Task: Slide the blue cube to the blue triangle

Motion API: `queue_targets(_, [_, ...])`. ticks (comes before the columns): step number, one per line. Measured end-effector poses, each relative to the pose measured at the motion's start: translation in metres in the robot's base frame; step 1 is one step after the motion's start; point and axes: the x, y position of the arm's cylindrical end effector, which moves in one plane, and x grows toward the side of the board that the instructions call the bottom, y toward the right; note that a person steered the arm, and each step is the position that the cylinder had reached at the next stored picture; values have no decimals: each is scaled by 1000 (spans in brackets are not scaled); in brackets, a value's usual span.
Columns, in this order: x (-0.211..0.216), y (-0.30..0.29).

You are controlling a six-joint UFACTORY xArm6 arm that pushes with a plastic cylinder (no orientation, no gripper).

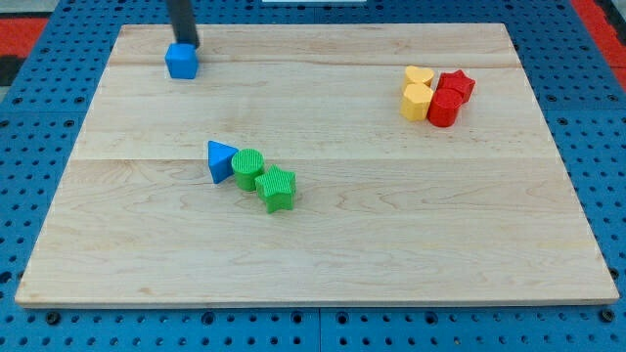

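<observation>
The blue cube (182,61) sits near the board's top left. My tip (188,45) is right behind it, at the cube's top edge, touching or nearly touching it. The blue triangle (220,160) lies lower down, left of the board's middle, well below the cube and slightly to its right. It touches a green cylinder (247,168) on its right.
A green star (277,188) sits against the green cylinder's lower right. At the upper right is a cluster: a yellow heart (419,76), a yellow block (417,101), a red star (457,84) and a red cylinder (442,108). The wooden board (313,254) lies on a blue pegboard.
</observation>
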Motion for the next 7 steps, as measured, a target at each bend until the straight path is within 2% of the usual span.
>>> queue_targets(2, [67, -16])
queue_targets(7, [156, 1])
